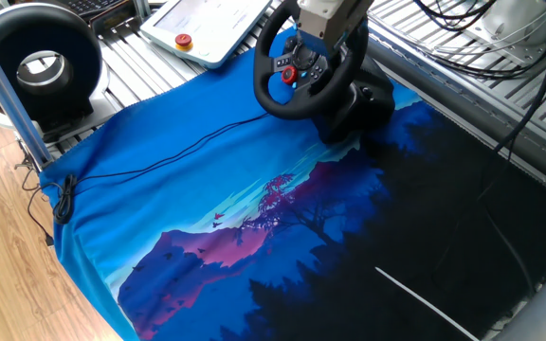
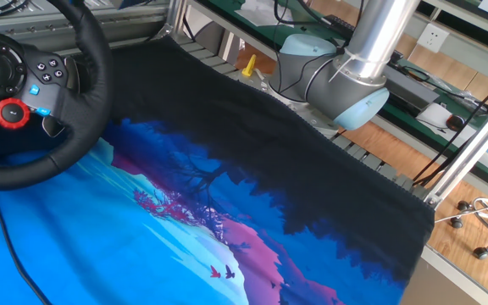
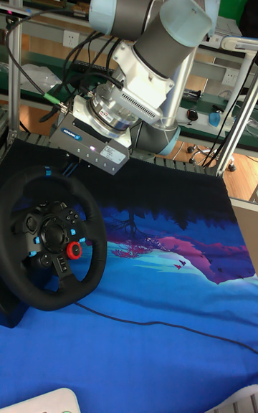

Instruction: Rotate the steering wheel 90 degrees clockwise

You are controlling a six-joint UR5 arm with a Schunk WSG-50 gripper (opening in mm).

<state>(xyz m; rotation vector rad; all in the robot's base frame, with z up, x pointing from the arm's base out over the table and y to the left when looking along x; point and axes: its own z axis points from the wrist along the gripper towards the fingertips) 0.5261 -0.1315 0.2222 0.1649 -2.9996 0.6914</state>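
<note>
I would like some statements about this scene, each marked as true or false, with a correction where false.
1. The steering wheel stands at the edge of a blue printed cloth. True.
2. The red knob sits on the wheel's hub. True.
3. The gripper is far from the wheel, over the middle of the cloth. False: it is at the wheel's upper rim.
4. The black ring-shaped device lies on the cloth. False: it stands off the cloth, on the slatted tabletop.
5. A thin black cable runs across the cloth. True.
</note>
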